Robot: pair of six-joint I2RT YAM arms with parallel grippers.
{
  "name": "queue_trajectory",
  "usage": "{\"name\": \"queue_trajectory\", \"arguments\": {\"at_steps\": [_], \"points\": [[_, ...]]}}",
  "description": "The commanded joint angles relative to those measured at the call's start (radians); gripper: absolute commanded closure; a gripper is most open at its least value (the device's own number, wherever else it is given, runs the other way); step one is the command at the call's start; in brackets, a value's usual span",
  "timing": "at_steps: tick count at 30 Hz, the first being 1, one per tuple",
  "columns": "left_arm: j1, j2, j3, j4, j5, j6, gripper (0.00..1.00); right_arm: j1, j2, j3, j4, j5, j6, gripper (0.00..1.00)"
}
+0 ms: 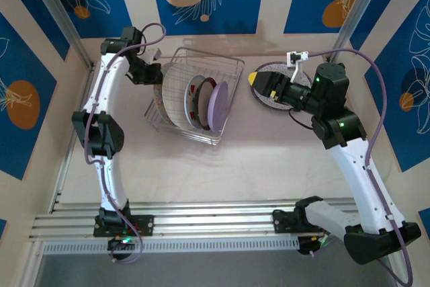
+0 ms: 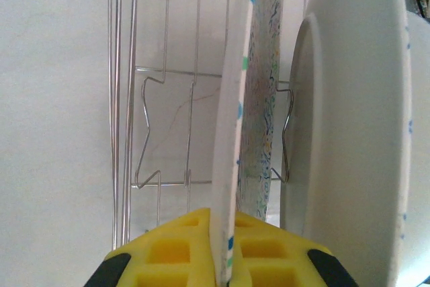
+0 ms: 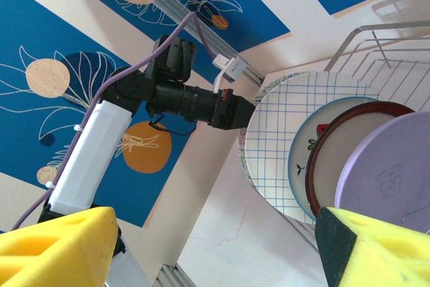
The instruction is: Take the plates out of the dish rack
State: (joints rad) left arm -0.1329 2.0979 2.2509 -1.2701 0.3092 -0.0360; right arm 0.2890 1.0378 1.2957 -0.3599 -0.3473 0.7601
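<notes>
Since the round plates (image 1: pixel 180 92) stand on edge in the square silver-wire dish rack (image 1: pixel 228 65), I have my left tool (image 2: pixel 225 250) pinched shut on the rim of the leftmost white, blue-ticked plate (image 2: pixel 228 159) to lift it out, my right tool (image 1: pixel 259 82) hanging open off to the rack's right.

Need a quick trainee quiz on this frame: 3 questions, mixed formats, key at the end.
1. True or false: the left tool is shut on the rim of a flecked plate standing on edge in the dish rack.
2. Where is the speckled plate?
A) standing on edge in the dish rack
B) lying flat on the table, to the right of the dish rack
C) lifted clear of the table
3. Fill in: the jaws of the right tool stand ___, with nothing between them.

Key: 1 true; 2 B; 3 open.
</notes>
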Motion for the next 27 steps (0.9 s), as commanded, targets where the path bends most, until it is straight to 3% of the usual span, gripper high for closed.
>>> {"name": "queue_trajectory", "arguments": {"at_steps": [1,17,27], "points": [[-0.018,-0.025,0.047,-0.029,-0.005,-0.036,1.00,0.009,0.001,0.002,0.004,0.005,-0.001,0.22],[-0.016,-0.033,0.164,-0.097,-0.024,-0.051,1.00,0.011,-0.004,0.007,-0.006,0.006,-0.001,0.22],[-0.003,-0.055,0.239,-0.172,-0.120,-0.063,1.00,0.012,-0.005,0.007,-0.001,0.002,0.009,0.21]]}}
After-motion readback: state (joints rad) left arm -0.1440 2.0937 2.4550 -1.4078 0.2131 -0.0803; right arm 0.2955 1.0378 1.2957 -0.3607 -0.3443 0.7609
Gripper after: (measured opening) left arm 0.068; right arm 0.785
